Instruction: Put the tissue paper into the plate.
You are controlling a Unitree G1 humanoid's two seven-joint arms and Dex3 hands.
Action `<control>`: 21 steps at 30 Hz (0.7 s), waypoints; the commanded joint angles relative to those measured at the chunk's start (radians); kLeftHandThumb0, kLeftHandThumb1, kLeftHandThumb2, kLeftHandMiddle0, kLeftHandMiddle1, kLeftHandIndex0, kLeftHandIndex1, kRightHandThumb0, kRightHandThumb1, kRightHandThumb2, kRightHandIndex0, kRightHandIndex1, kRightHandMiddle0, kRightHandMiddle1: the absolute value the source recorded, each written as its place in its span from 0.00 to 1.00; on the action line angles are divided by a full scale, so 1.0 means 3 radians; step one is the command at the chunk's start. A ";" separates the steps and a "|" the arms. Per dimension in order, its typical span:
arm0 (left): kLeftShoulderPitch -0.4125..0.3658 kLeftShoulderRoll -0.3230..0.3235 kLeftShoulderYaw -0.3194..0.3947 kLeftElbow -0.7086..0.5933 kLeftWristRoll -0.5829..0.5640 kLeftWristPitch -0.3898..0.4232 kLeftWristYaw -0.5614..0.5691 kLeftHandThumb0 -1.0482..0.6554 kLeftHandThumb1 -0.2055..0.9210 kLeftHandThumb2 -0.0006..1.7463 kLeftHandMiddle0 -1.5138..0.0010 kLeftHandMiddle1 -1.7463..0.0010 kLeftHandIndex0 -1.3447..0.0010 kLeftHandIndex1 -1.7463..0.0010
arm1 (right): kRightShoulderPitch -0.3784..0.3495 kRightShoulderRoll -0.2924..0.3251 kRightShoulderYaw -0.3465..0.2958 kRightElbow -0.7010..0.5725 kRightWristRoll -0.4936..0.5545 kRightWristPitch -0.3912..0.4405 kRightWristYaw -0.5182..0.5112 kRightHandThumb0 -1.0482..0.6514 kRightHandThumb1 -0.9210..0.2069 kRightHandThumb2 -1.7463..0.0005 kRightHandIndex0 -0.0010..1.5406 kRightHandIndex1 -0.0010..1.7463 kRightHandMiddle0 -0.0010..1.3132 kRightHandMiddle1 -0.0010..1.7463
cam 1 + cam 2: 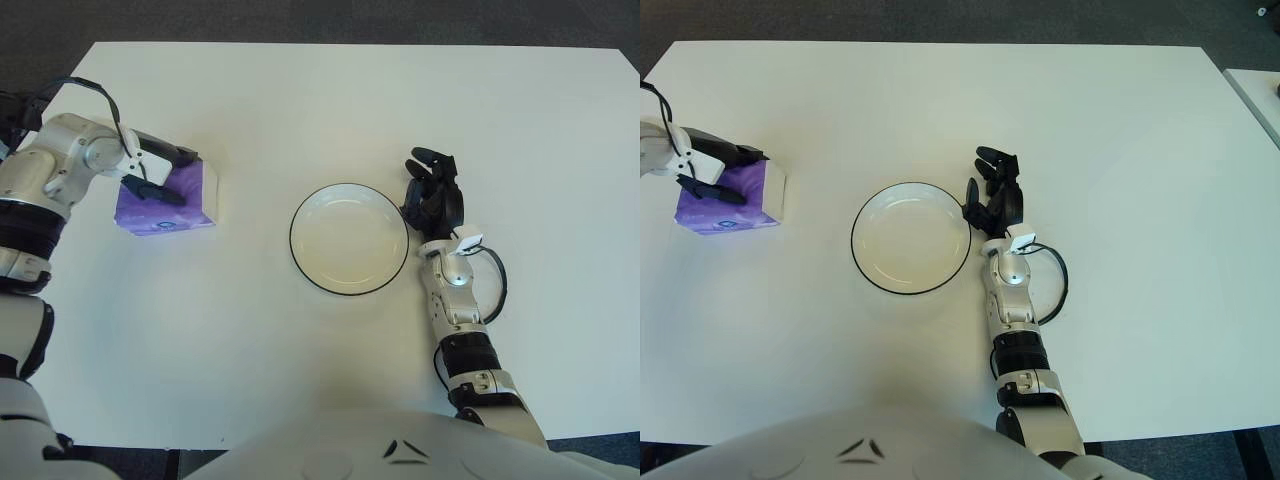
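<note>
Two views differ mainly at the edges: the left eye view takes in the whole left forearm, while the right eye view crops it and shows a sliver of a second white surface (1255,95) past the bench's right edge. The white bench (330,110) stands on dark grey carpet (300,20). Near its left edge the left hand (152,172) is open over the purple tissue paper (180,200) pack. The black-rimmed white plate (349,238) sits mid-bench with nothing in it. The right hand (433,195), fingers loosely curled around nothing, shows just beside the plate's right rim.
</note>
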 commanded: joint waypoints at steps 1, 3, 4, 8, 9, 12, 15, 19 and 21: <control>0.0070 0.0180 0.0114 -0.0234 -0.0170 0.0055 -0.0261 0.11 1.00 0.18 0.88 0.99 1.00 0.85 | 0.0358 0.0068 -0.0040 0.0296 0.0055 0.0305 -0.0017 0.34 0.17 0.50 0.17 0.46 0.01 0.70; 0.0083 0.0222 0.0152 -0.0346 -0.0233 0.0109 -0.0372 0.11 1.00 0.18 0.89 0.99 1.00 0.85 | 0.0357 0.0070 -0.0039 0.0299 0.0056 0.0304 -0.0014 0.34 0.17 0.51 0.17 0.46 0.00 0.70; 0.0093 0.0244 0.0173 -0.0419 -0.0264 0.0149 -0.0431 0.11 1.00 0.18 0.89 0.99 1.00 0.85 | 0.0356 0.0071 -0.0039 0.0302 0.0055 0.0303 -0.0014 0.34 0.17 0.51 0.17 0.46 0.00 0.70; 0.0112 0.0274 0.0215 -0.0607 -0.0327 0.0264 -0.0598 0.10 1.00 0.18 0.90 1.00 1.00 0.84 | 0.0351 0.0073 -0.0039 0.0312 0.0052 0.0300 -0.0013 0.34 0.17 0.51 0.17 0.46 0.00 0.70; 0.0110 0.0274 0.0215 -0.0641 -0.0332 0.0284 -0.0634 0.10 1.00 0.17 0.90 1.00 1.00 0.83 | 0.0349 0.0073 -0.0040 0.0315 0.0052 0.0301 -0.0014 0.34 0.17 0.51 0.17 0.46 0.00 0.70; 0.0122 0.0277 0.0210 -0.0705 -0.0322 0.0311 -0.0676 0.09 1.00 0.17 0.91 1.00 1.00 0.83 | 0.0342 0.0073 -0.0045 0.0318 0.0056 0.0307 -0.0015 0.35 0.18 0.51 0.17 0.46 0.01 0.70; 0.0143 0.0285 0.0221 -0.0813 -0.0325 0.0343 -0.0721 0.08 1.00 0.17 0.91 1.00 1.00 0.83 | 0.0338 0.0076 -0.0049 0.0315 0.0059 0.0316 -0.0019 0.35 0.18 0.51 0.17 0.47 0.01 0.70; 0.0150 0.0290 0.0228 -0.0870 -0.0347 0.0366 -0.0784 0.08 1.00 0.17 0.91 1.00 1.00 0.82 | 0.0337 0.0072 -0.0048 0.0313 0.0051 0.0323 -0.0026 0.35 0.19 0.51 0.18 0.47 0.02 0.70; 0.0152 0.0290 0.0230 -0.0894 -0.0356 0.0383 -0.0818 0.08 1.00 0.17 0.90 0.99 1.00 0.82 | 0.0338 0.0070 -0.0047 0.0313 0.0046 0.0323 -0.0030 0.35 0.18 0.51 0.18 0.47 0.01 0.70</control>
